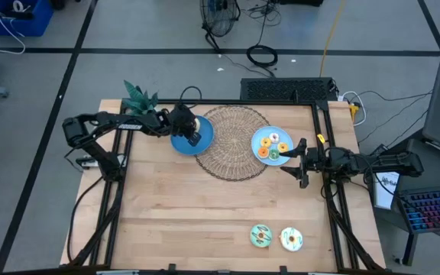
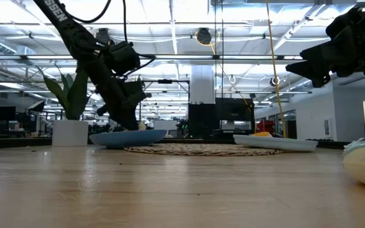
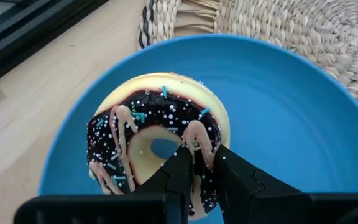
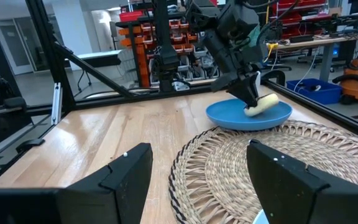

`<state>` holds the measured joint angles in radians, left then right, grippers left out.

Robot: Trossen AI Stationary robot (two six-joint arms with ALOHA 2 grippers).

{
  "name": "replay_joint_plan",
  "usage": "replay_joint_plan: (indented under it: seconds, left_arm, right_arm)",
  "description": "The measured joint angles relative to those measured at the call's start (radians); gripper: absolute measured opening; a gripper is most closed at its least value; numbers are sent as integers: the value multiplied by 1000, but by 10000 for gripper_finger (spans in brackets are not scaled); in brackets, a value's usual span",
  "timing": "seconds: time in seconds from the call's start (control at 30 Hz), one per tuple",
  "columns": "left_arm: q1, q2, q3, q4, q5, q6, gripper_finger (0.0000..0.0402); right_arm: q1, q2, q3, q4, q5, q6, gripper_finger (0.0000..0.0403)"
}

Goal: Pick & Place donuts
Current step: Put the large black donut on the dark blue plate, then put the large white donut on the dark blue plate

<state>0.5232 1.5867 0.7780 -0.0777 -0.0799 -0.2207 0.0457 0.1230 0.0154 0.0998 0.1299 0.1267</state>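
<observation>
Left gripper [image 3: 201, 163] jaws clamping rim of chocolate donut [image 3: 157, 144], held tilted over blue plate [image 3: 278, 106]. Right gripper [image 1: 295, 160] waiting, jaws apart, well beyond wicker mat [image 1: 231, 141].

Wooden bench [image 1: 182, 198], wicker mat [image 1: 231, 141] at rear centre, two frosted donuts [image 1: 261, 236] [image 1: 291, 239] near front edge, potted plant [image 1: 138, 98] at rear left.

1 camera looks straight down on the desk [image 1: 205, 221]; another sits level at desk height; 2 wrist cameras look close (both show the blue plate [image 3: 303, 124]).
</observation>
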Motion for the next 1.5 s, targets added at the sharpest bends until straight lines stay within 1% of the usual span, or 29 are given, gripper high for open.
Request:
replay_joint_plan:
  seconds: [0.43,0.5,0.6,0.83,0.9,1.0,1.13,1.3,1.4,1.5]
  left_arm:
    - [0,-9,0,1,0,3,63]
    - [0,-9,0,0,0,8,70]
    - [0,-9,0,1,0,11,100]
    - [0,-9,0,2,0,48,216]
    - [0,-10,0,8,0,69,244]
    - [0,-33,0,32,0,62,276]
    - [0,-117,0,30,0,34,305]
    - [-2,-308,0,27,20,30,327]
    - [-3,-443,0,21,83,27,333]
    - [-4,-583,0,14,209,12,335]
  right_arm:
    - [0,0,0,0,0,0,242]
    - [0,0,0,0,0,0,242]
    - [0,0,0,0,0,0,242]
    - [0,0,0,0,0,0,242]
    - [0,0,0,0,0,0,242]
    - [0,0,0,0,0,0,242]
    - [0,0,0,0,0,0,242]
    - [0,0,0,0,0,0,242]
    - [0,0,0,0,0,0,242]
    - [0,0,0,0,0,0,242]
